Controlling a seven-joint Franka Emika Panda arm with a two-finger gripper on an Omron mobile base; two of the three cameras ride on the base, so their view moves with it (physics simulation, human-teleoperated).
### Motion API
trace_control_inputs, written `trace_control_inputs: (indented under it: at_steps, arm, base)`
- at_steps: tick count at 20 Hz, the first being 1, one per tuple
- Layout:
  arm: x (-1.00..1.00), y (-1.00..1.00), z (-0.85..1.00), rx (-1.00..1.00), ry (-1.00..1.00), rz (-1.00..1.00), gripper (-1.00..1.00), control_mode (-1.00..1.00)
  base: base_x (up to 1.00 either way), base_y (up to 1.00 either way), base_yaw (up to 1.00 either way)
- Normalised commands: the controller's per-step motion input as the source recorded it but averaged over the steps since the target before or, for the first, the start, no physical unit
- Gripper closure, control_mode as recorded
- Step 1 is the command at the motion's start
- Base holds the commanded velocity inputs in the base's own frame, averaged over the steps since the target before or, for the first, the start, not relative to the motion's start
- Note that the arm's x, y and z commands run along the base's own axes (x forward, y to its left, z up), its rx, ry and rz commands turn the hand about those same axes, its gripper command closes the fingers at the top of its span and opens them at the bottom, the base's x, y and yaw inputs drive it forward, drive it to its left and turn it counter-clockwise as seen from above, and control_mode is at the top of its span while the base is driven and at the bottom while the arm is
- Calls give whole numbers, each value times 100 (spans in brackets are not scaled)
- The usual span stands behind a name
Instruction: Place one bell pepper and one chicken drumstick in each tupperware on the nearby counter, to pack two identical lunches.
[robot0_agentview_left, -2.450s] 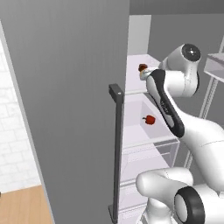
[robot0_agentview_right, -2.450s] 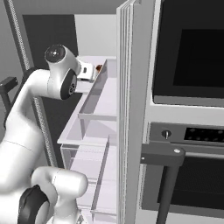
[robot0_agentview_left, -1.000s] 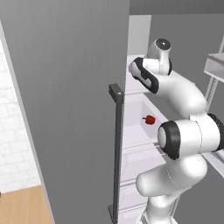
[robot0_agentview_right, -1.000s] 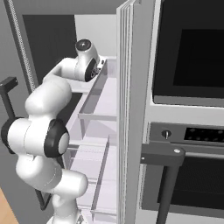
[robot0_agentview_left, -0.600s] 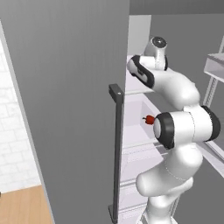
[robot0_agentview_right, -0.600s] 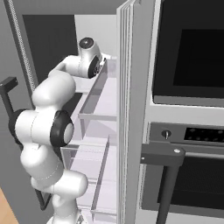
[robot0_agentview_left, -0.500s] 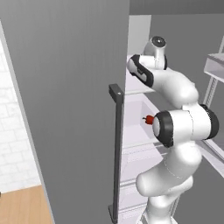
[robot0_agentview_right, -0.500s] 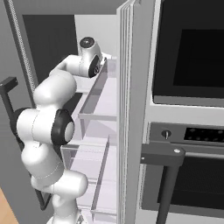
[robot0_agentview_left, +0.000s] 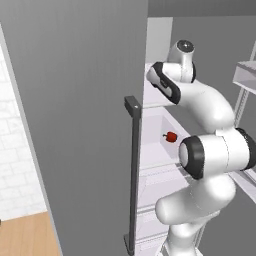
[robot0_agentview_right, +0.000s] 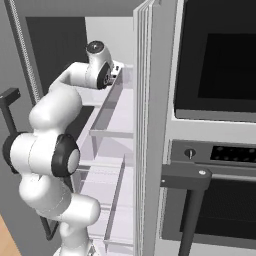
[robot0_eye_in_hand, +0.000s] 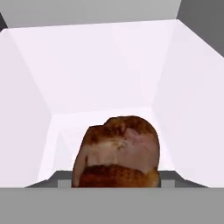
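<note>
The arm reaches up into the open fridge (robot0_agentview_left: 160, 135), its hand at the upper shelf (robot0_agentview_right: 112, 92).

Hand view: 1 chicken drumstick (robot0_eye_in_hand: 117, 153) lies directly ahead of the hand, low and centred in the picture, very close to the camera. It is brown and roasted, with a paler patch across its middle. It is held between the gripper's fingers, in a white-walled fridge compartment (robot0_eye_in_hand: 100, 65). The compartment's back wall stands well beyond the drumstick; its side walls run to either side of the hand.

Gripper: the fingers show in the hand view on either side of the drumstick's lower part. The jaws are pressed on the drumstick.

Left base view: the hand (robot0_agentview_left: 159, 80) sits at the edge of the upper shelf, partly behind the grey fridge door (robot0_agentview_left: 80, 115). 1 red bell pepper (robot0_agentview_left: 170, 136) lies on the shelf below the hand, well apart from it and untouched.

Right base view: the wrist (robot0_agentview_right: 100, 70) is at the upper shelf, with the hand pointing into the fridge. A built-in oven (robot0_agentview_right: 215, 150) stands to the right of the fridge.
</note>
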Motion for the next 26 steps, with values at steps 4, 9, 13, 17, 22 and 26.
trace_control_inputs:
  at_steps: [4,9,13,17,22,26]
  arm:
    - [-100,25,-16,-4,-24,0,100,-100]
    - [-100,4,18,0,-4,-1,100,-100]
    - [-100,0,55,0,1,0,100,-100]
    - [-100,6,40,5,2,0,100,-100]
    - [-100,25,0,0,1,-1,100,-100]
    - [-100,8,-1,0,17,0,100,-100]
  base:
    - [0,0,0]
    - [0,0,0]
    - [0,0,0]
    - [0,0,0]
    - [0,0,0]
    - [0,0,0]
